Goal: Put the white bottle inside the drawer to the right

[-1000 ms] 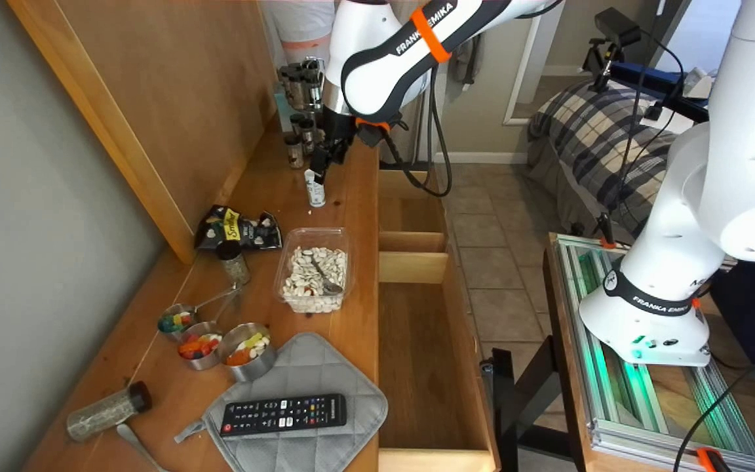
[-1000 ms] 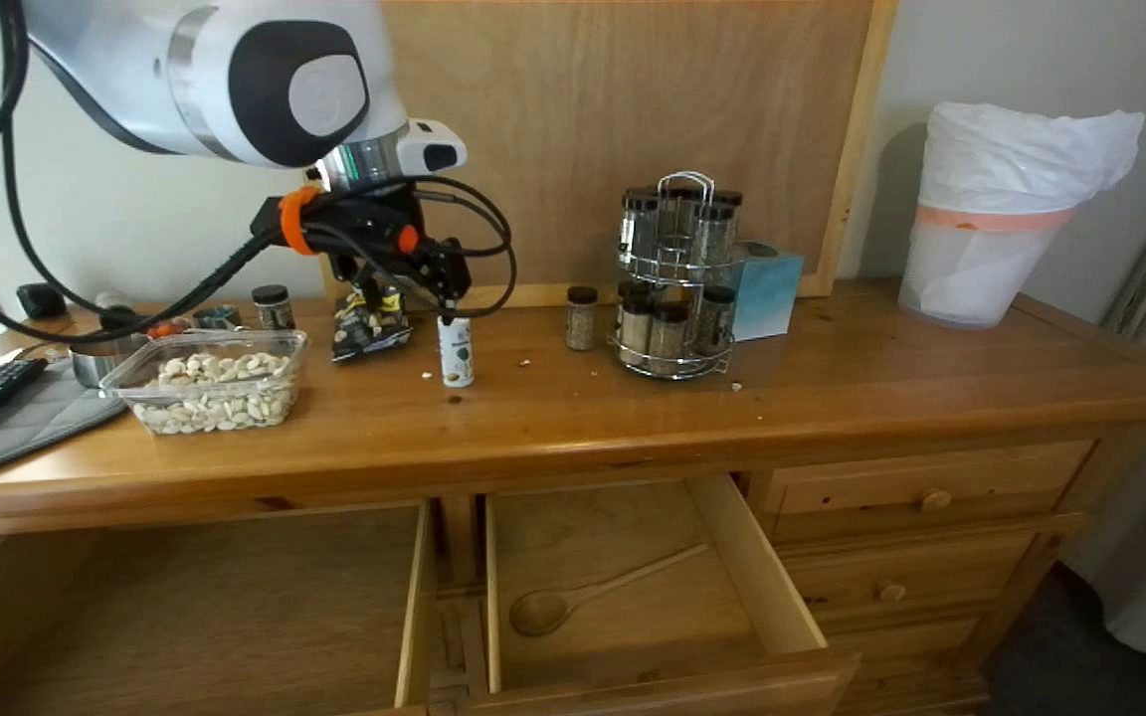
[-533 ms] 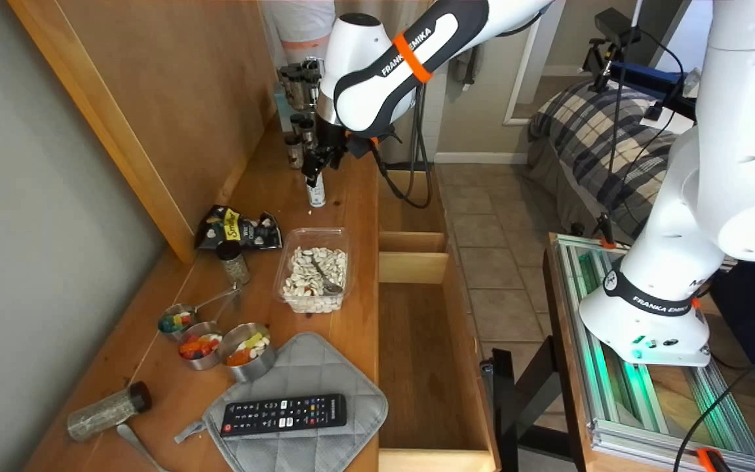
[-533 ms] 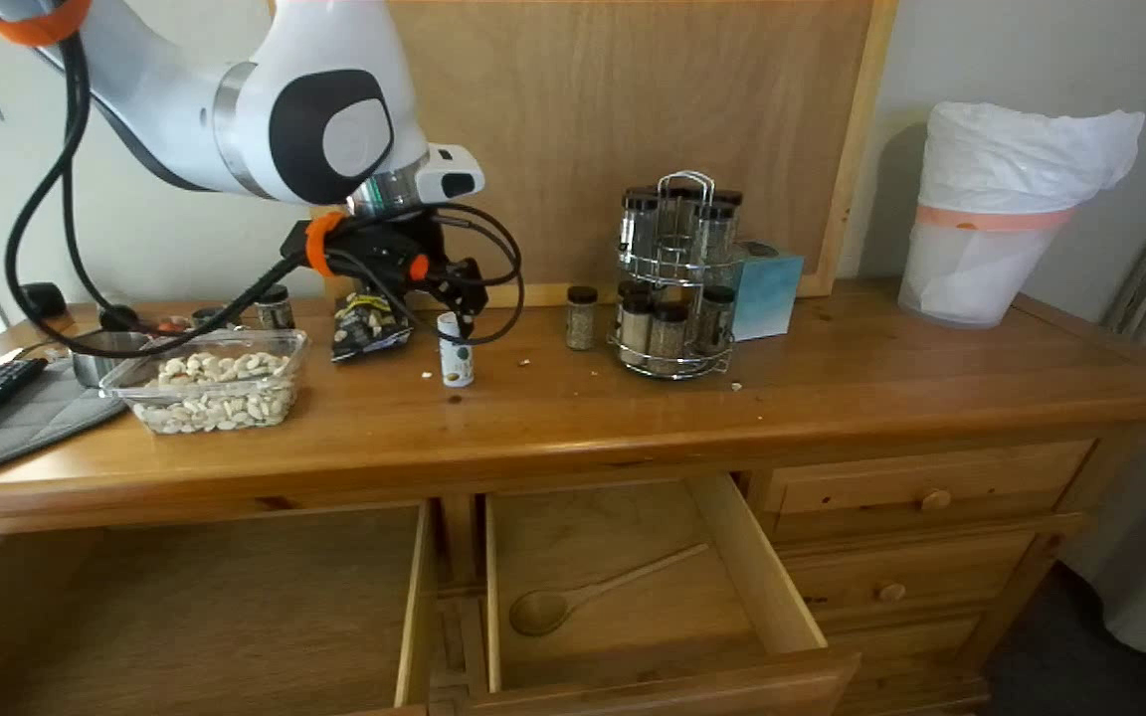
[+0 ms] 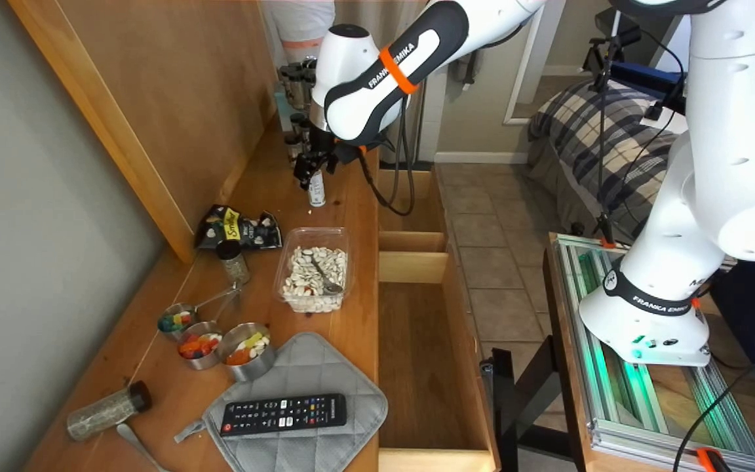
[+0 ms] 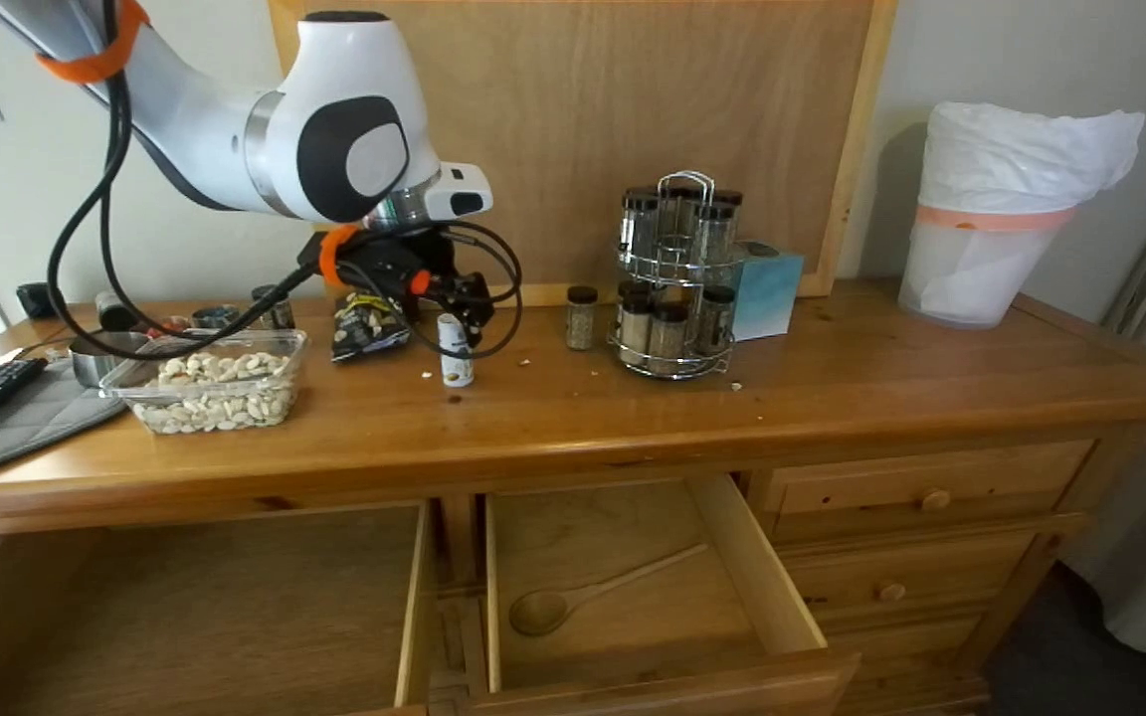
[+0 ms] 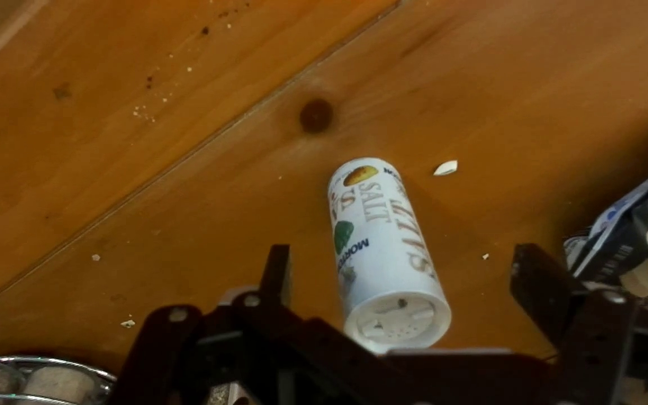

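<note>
The long brown wooden counter mid-frame is gleaming; the flat grey quilted-cloth pad at far left is looking matt.

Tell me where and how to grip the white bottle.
I would grip the white bottle around the middle of its body, coming from above and closing across it. It stands upright, its body looks round and straight-sided, and in the wrist view it appears between the jaws of the open gripper.

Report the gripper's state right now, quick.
Gripper: open, holding nothing; the white bottle stands ungripped, with a gap showing on either side in the wrist view.
</note>
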### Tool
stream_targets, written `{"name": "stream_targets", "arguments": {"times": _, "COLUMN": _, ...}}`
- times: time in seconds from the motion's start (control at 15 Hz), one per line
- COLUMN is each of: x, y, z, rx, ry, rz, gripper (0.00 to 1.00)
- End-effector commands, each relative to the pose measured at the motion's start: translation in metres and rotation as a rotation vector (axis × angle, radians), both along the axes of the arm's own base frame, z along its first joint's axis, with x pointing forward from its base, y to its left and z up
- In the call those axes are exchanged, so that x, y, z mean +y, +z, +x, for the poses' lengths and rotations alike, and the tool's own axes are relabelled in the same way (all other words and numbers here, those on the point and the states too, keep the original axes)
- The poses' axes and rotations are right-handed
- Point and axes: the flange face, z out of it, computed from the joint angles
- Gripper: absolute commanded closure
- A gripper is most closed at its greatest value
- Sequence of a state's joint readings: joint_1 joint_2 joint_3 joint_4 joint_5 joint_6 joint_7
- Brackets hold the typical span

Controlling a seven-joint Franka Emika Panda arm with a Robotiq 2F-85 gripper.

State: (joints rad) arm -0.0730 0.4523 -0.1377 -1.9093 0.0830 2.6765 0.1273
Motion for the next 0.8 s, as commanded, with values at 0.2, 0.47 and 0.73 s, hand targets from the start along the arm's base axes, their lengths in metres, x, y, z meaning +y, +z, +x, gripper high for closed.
{"name": "stream_targets", "arguments": {"times": 0.2, "x": -0.005, "y": -0.0096, "z": 0.0122, "rx": -0.009, "ry": -0.049, "rz": -0.036, "gripper": 0.32}}
{"name": "stream_targets", "arguments": {"times": 0.47, "x": -0.006, "y": -0.0141, "z": 0.0143, "rx": -0.014, "ry": -0.045, "rz": -0.064, "gripper": 0.39}}
{"name": "stream_targets", "arguments": {"times": 0.73, "x": -0.0056, "y": -0.014, "z": 0.0144, "rx": -0.018, "ry": -0.038, "rz": -0.087, "gripper": 0.68}}
